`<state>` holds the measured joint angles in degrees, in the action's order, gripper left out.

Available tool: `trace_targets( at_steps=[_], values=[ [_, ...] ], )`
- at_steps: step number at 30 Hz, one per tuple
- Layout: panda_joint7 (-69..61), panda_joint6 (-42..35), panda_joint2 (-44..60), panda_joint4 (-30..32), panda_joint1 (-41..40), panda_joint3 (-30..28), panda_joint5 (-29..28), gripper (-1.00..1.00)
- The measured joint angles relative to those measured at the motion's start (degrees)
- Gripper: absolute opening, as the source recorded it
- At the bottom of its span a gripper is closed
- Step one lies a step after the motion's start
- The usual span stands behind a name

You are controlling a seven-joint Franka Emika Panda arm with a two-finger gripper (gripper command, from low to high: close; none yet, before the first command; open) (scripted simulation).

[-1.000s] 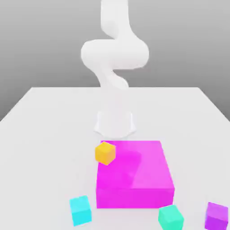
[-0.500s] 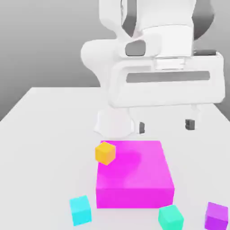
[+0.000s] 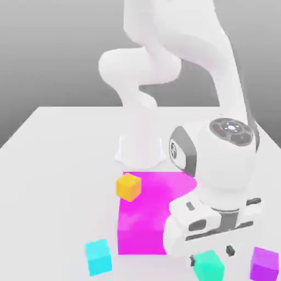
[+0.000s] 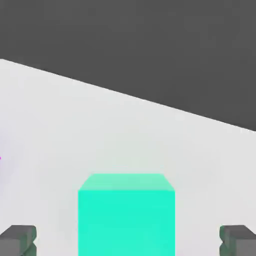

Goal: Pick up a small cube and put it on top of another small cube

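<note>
The small sea-green cube (image 3: pixel 209 265) rests on the white table near the front edge, just in front of the big magenta block's front right corner. My gripper (image 3: pixel 212 254) hangs directly over it, open, with one dark fingertip (image 3: pixel 231 250) on each side of the cube and clear of it. In the hand view the green cube (image 4: pixel 126 215) sits midway between the two grey fingertips (image 4: pixel 18 239), with wide gaps on both sides. The orange-yellow small cube (image 3: pixel 128 186) sits at the magenta block's far left corner, well away from my gripper.
A big magenta block (image 3: pixel 144 219) lies mid-table, partly behind my hand. A cyan-blue cube (image 3: pixel 99 257) stands at the front on the exterior view's left and a purple cube (image 3: pixel 264 264) at the front right. The arm's white base (image 3: pixel 140 149) rises behind the block.
The hand has swung down from high above the magenta block to just over the green cube at the front. The fingers stay open. No cube has moved.
</note>
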<state>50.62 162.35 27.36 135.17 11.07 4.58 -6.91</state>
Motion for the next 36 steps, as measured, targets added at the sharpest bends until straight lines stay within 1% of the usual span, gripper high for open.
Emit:
trace_targets(
  at_steps=[7, 12, 23, 36],
  values=[
    [0.0, -0.2, -0.2, 0.1, 0.0, 0.0, 0.0, -1.0],
    [-1.7, -7.1, -9.4, 2.2, -1.3, 1.6, 2.3, -1.0],
    [-3.3, -16.1, -32.3, 16.0, -7.5, -1.7, 5.3, -1.0],
    [-3.0, -26.4, -59.3, 32.7, -14.2, -6.1, 5.7, -1.0]
  ],
)
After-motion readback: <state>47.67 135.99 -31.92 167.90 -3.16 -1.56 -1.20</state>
